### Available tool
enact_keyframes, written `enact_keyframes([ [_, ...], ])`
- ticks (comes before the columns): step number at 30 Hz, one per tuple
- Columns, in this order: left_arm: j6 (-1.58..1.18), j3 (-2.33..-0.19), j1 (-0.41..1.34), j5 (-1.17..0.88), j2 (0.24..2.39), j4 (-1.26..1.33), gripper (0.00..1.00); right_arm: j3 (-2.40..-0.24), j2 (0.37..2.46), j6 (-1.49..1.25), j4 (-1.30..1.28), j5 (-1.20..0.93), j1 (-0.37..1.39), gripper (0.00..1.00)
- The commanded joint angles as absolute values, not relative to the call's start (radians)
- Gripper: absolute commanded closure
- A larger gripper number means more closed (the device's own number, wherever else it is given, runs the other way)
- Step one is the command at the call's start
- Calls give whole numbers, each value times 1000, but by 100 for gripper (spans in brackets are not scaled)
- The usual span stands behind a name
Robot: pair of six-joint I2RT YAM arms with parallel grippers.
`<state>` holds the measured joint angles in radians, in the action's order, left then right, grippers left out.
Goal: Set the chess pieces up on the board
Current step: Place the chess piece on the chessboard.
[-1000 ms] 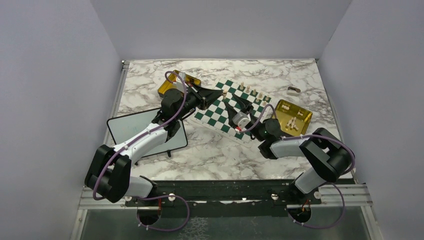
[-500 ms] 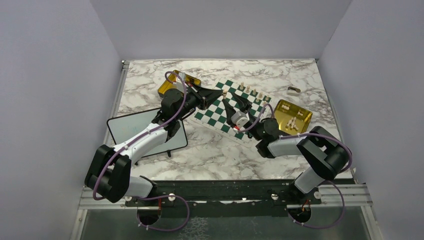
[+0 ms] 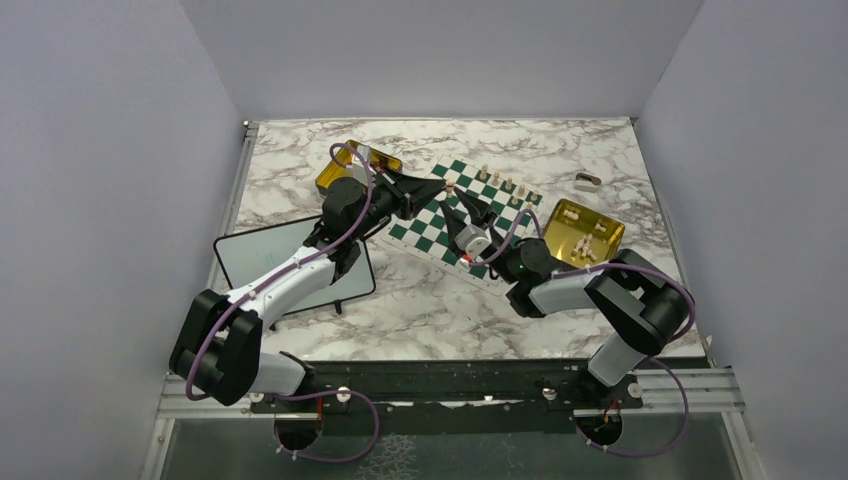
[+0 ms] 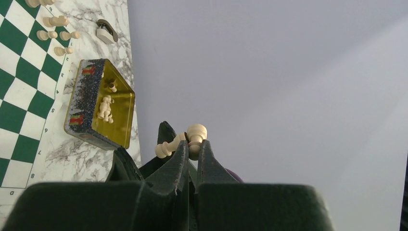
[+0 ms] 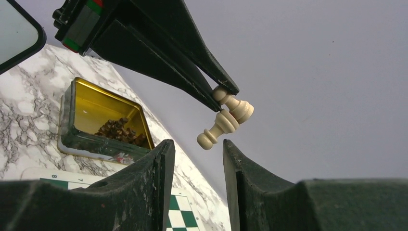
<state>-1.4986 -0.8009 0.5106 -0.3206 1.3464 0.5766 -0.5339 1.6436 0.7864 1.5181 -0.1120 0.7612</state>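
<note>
Black left gripper [image 4: 191,144] pinches two pale beige wooden chess pieces [image 5: 225,118] at its tips, held above the green-and-white checked board mat [image 3: 425,237]. Black right gripper [image 5: 197,149], also over the board, has its jaws spread, empty, just beside them.

the flat checked mat board [image 3: 425,226] is dark green and white, the marble bench [image 3: 420,310] white with grey veins. the small chess pieces [image 5: 226,120] are pale beige; the rectangular metal tin [image 5: 96,108] is gold.
</note>
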Motion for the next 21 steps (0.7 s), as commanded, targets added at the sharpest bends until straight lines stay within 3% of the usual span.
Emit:
enact_keyframes([
  [1,-1508,-788,508,-295,1318,586,100,-557,1657,782,1693,-73,774,55],
  [21,-1517,-770,508,-281,1317,586,100,-543,1670,783,1749,-39,782,64],
])
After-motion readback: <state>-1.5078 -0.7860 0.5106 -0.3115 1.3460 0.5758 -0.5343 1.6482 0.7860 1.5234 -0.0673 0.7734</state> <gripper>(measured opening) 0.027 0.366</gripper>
